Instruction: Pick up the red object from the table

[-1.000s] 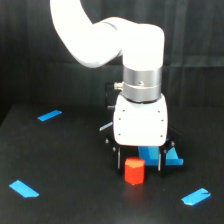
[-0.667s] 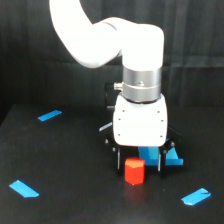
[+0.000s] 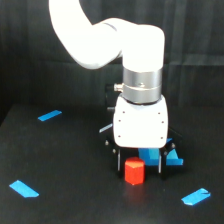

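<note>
We are at the approach step: our gripper (image 3: 139, 165) hangs low over the table (image 3: 70, 200), jaws spread, with the red hexagonal block (image 3: 134, 171) standing upright on the surface between the dark fingers (image 3: 118, 161), toward their front. We judge the next move calls for a short descent, then closing squarely on the block before lifting
</note>
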